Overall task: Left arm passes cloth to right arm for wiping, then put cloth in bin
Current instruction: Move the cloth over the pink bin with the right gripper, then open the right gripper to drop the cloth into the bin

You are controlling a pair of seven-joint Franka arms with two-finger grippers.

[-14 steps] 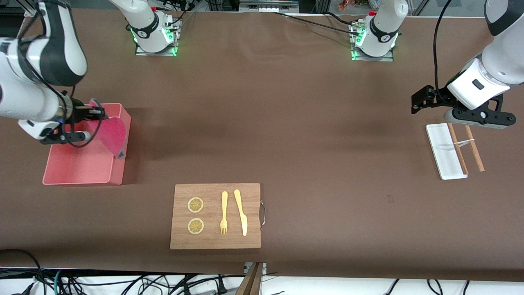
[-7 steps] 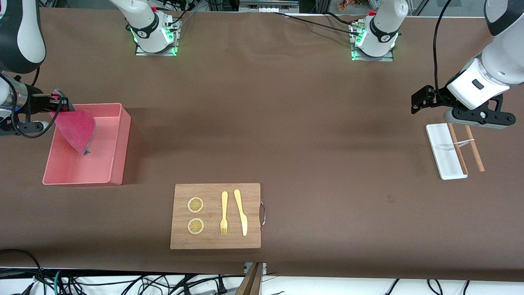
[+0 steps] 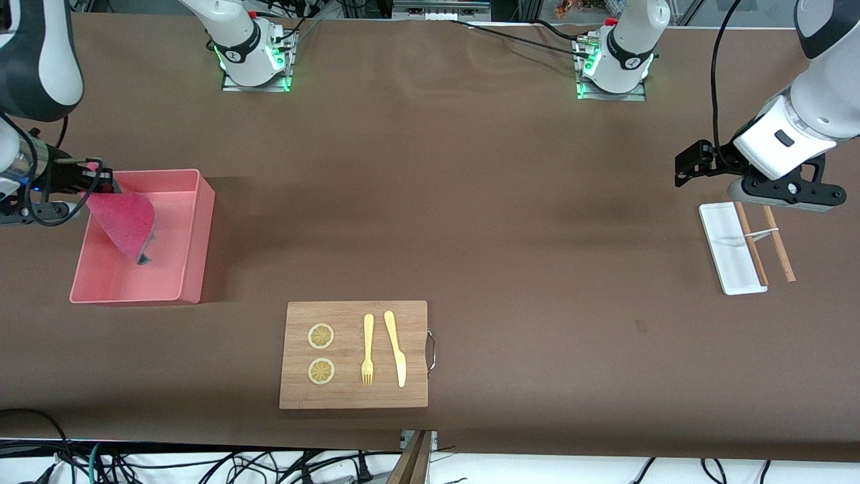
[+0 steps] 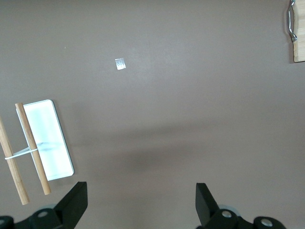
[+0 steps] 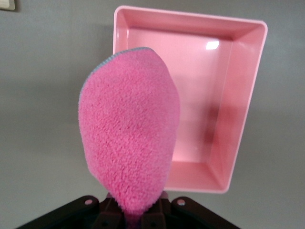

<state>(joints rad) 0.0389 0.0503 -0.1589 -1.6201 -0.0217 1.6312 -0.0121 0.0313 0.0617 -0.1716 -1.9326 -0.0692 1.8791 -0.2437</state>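
Observation:
The magenta cloth [image 3: 125, 220] hangs from my right gripper [image 3: 97, 180], which is shut on its top corner. It dangles over the pink bin [image 3: 196, 232], above the part toward the right arm's end of the table. In the right wrist view the cloth [image 5: 129, 136] droops from the right gripper [image 5: 136, 213] and hides part of the bin [image 5: 233, 100]. My left gripper [image 3: 686, 165] hangs open and empty over bare table at the left arm's end. The left wrist view shows that gripper [image 4: 140, 202] with its fingers [image 4: 75, 202] far apart.
A white tray [image 3: 729, 252] with two wooden sticks [image 3: 779, 243] lies under the left arm. Nearer the front camera, a wooden cutting board [image 3: 353, 396] carries two lemon slices [image 3: 321, 336], a fork [image 3: 367, 348] and a knife [image 3: 396, 346].
My right gripper has carried the cloth from over the bin's wall toward the right arm's end, above the bin's inside. The left arm has not moved.

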